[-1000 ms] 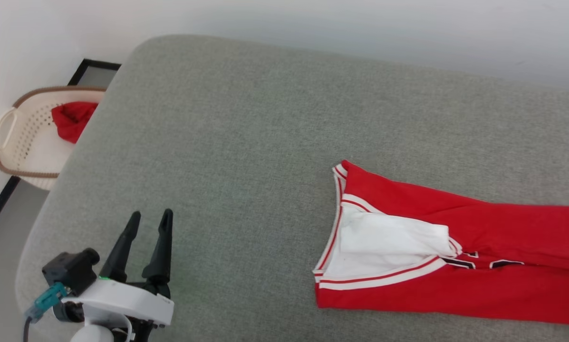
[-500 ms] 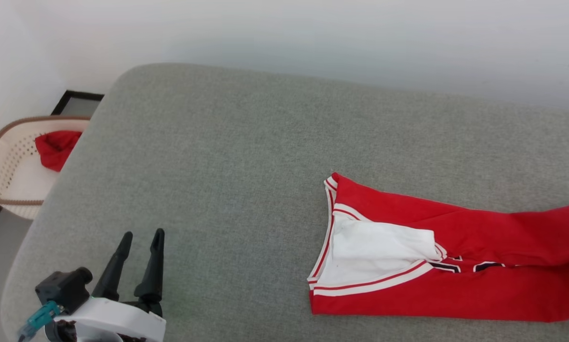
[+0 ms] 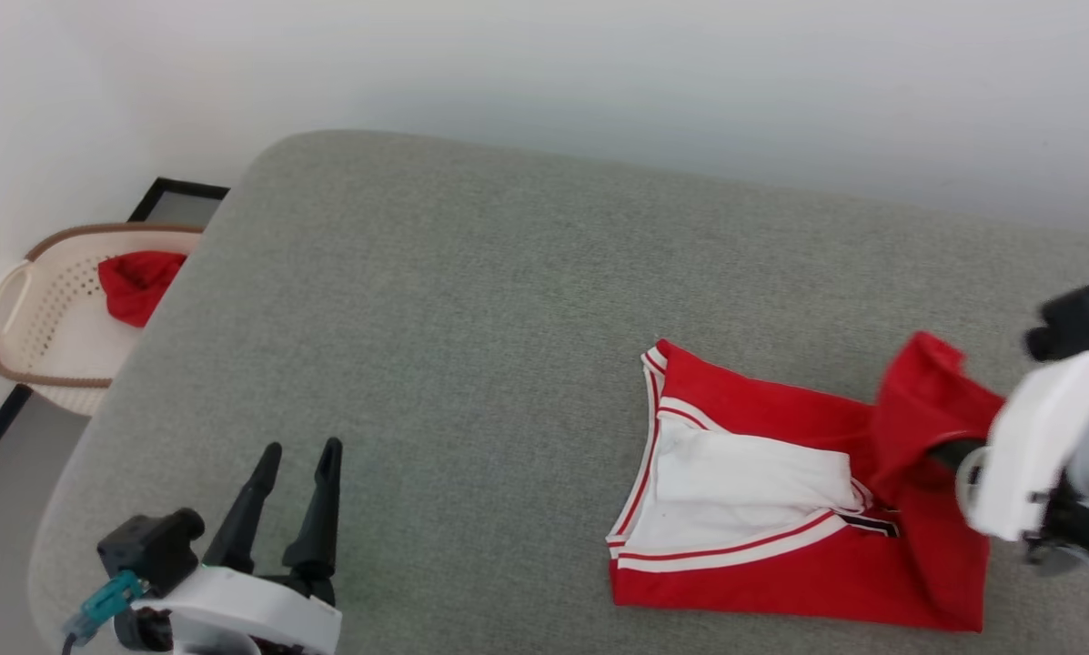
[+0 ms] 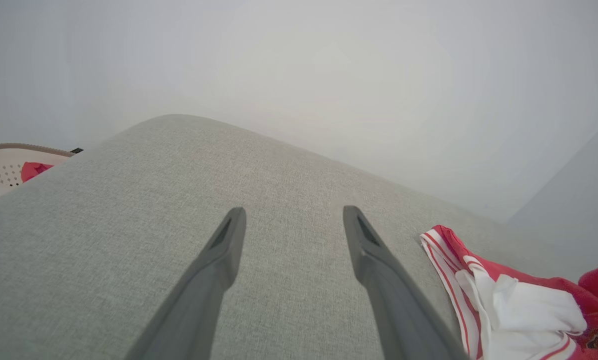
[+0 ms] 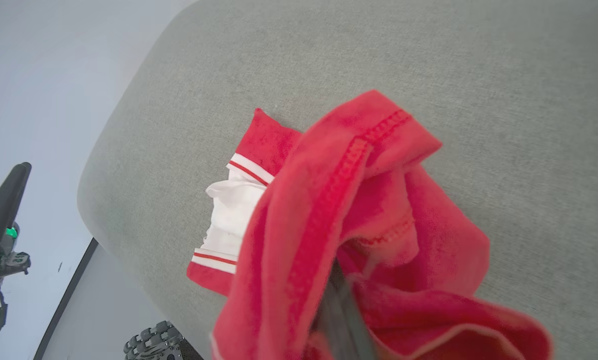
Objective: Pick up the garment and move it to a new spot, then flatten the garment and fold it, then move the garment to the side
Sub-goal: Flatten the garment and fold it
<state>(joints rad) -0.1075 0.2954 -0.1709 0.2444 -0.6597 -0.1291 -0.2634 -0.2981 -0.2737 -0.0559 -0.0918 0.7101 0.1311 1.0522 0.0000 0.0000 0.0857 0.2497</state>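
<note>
The garment [image 3: 781, 591] lay on the right part of the grey cushion [image 3: 471, 300]. Its striped-trim end pointed toward the left gripper [image 3: 300, 446], and a white sleeve was folded across the front. The right gripper [image 3: 952, 451] was closed on the garment's red hem end, which stood bunched up off the cushion around it. The left gripper was parted wide and empty, above bare cushion, well apart from the garment.

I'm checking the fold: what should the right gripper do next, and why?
Probably carry the stitched hem toward the striped trim: the right gripper, shut on the red white-sleeved jersey shirt, holds it lifted, half doubled above the grey cushion.
</note>
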